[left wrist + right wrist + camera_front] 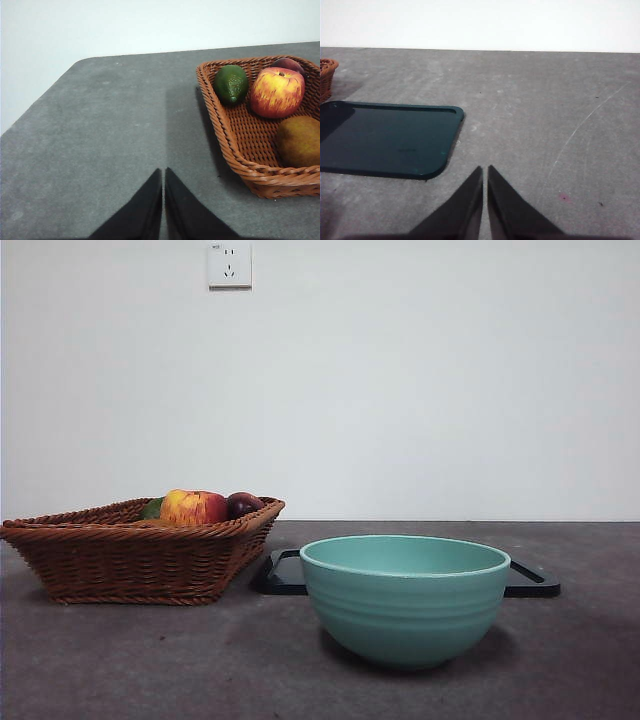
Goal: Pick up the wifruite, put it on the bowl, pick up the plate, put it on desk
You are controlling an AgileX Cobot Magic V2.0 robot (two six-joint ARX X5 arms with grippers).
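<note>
The wifruite (300, 141), dull brown-orange and oval, lies in the near corner of a wicker basket (230, 145); in the front view the basket rim hides it. The teal bowl (405, 605) stands empty on the dark grey desk (150, 660), right of the basket. No plate shows, apart from a flat black tray (385, 137) lying behind the bowl. My left gripper (163, 172) hangs shut over bare desk beside the basket. My right gripper (485, 169) is shut too, above the desk just off the tray's corner. Neither arm shows in the front view.
In the basket (130, 560) there are also a red-yellow apple (277, 92), a dark plum (289, 63) and a green avocado (231, 83). The tray (285, 575) sticks out on both sides behind the bowl. A wall outlet (229, 265) sits high on the white wall.
</note>
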